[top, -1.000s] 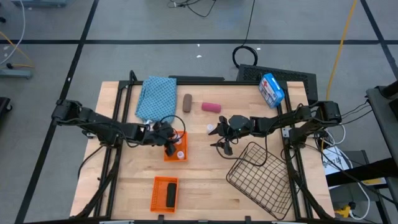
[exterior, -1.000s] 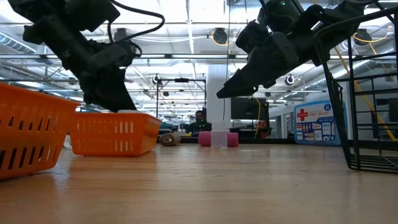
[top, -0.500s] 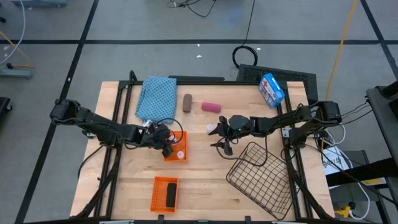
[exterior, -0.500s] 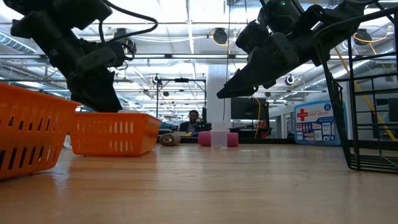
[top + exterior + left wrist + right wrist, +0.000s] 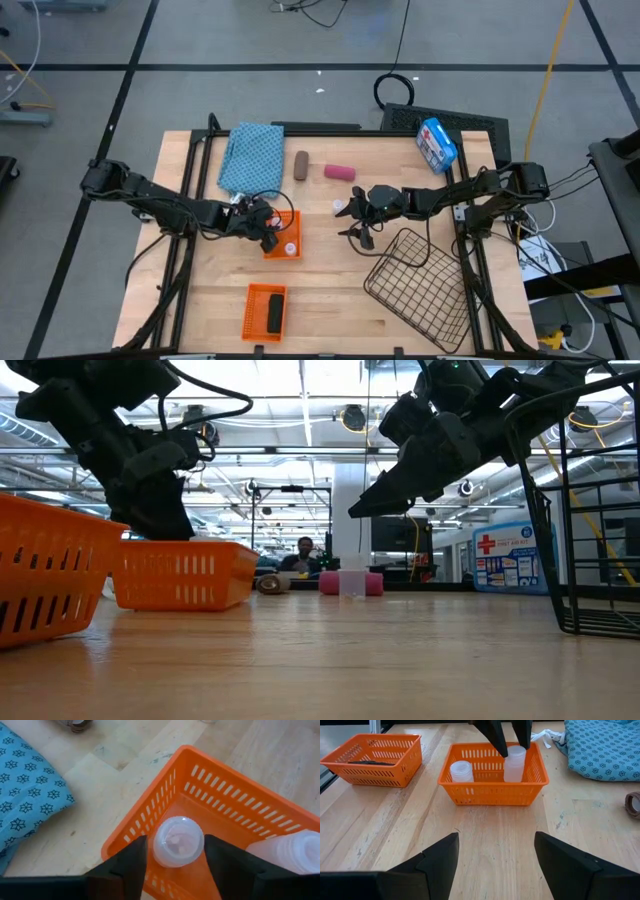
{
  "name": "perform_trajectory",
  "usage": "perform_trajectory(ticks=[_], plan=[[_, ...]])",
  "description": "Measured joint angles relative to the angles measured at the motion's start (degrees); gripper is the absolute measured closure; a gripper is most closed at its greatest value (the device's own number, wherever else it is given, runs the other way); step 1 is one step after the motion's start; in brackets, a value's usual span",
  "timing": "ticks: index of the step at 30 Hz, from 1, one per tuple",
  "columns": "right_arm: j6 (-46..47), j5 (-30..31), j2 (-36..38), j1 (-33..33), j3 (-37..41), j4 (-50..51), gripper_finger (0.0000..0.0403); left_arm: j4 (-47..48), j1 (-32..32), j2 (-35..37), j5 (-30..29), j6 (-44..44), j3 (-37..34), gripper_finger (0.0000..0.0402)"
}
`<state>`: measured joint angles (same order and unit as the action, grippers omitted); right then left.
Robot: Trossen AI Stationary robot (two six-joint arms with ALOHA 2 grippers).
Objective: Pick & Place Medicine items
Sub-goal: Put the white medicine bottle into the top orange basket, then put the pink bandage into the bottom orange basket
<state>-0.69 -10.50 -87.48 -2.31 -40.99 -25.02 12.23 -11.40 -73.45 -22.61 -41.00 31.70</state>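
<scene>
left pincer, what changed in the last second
The left pincer drew back a little from over the small orange plastic basket and opened, letting go of the tiny white round vial, which now stands in the basket beside another. The right pincer stayed open, hovering.

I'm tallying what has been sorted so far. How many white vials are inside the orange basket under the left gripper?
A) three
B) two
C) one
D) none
B: the right wrist view shows two white vials standing in the orange basket, one of them between the left gripper's fingers.
</scene>
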Motion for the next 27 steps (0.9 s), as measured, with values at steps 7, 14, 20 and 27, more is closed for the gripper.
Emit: perform_trajectory(ticks=[7,14,20,27], plan=[[0.0,0.0,0.0,0.0,0.0,0.0,0.0151,-0.13,0.02,0.25,1.64,0.16,0.0,0.0149],[0.0,0.0,0.0,0.0,0.0,0.04,0.0151,0.08,1.26,4.6,3.23,1.55,0.77,0.0141],[0.0,0.0,0.0,0.0,0.0,0.15,0.0151,0.09,3.8,12.97,3.22,4.81,0.83,0.014],[-1.05,0.01,0.04,-0.11,0.0,1.45,0.0151,0.08,6.85,27.34,3.02,10.94,0.83,0.014]])
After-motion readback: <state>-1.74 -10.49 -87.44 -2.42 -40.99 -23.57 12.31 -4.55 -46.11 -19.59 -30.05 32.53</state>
